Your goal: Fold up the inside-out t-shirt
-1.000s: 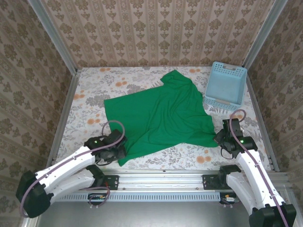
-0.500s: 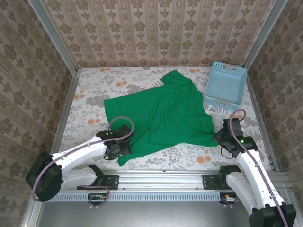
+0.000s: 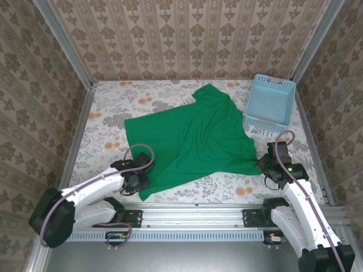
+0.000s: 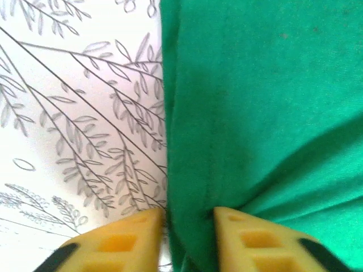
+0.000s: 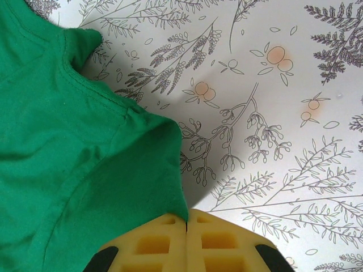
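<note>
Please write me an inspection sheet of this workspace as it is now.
Surface: floral table cover, flat.
Job's things: green t-shirt spread, wrinkled, not yet folded.
Clutter: light blue basket at far right.
End effectors: left end effector has shirt hem between its fingers, grip unclear; right end effector shut on the shirt's near right corner.
Cables: purple cable looped at each wrist.
Surroundings: patterned walls, metal frame.

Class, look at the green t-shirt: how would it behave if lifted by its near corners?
Probably floppy: the t-shirt creases where the right gripper's jaws pinch its corner. Likely light, since thin cloth lies flat. Lifted, it would probably sag and drag on the table.
</note>
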Available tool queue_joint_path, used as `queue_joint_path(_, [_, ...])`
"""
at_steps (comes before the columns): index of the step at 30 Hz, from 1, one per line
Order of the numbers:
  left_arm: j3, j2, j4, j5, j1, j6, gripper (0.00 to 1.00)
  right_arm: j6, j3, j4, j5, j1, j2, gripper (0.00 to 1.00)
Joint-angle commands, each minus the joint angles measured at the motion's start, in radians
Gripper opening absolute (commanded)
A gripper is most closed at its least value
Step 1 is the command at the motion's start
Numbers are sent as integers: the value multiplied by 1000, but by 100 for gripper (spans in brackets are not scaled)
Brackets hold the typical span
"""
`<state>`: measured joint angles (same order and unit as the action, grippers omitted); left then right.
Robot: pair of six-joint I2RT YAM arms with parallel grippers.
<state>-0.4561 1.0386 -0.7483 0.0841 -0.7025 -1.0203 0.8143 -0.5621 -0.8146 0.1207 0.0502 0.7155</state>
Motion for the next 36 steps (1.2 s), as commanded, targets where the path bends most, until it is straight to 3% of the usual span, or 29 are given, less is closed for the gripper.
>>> queue_joint_path(1, [27, -91, -64, -2, 37, 2, 21, -6, -27, -24, 22, -7, -10, 0])
queue_joint_path(7, [15, -215, -175, 15, 88, 20, 22, -7, -26, -26, 30, -13, -7, 0])
queue_joint_path(11, [40, -258, -159, -52, 81, 9, 26, -10, -28, -19, 20, -18, -5, 0])
queue_joint_path(16, [-22, -297, -226, -14, -92, -108, 46, -14, -33, -23, 16, -19, -5, 0])
queue_joint_path(21, [-9, -276, -231, -14, -237, -223, 52, -12, -31, -19, 13, -19, -5, 0])
queue_joint_path(25, [17, -259, -174, -17, -298, -260, 47, -12, -28, -19, 12, -19, -5, 0])
queue_joint_path(36, [60, -235, -120, -41, -312, -244, 20, -17, -41, -22, 14, -21, -3, 0])
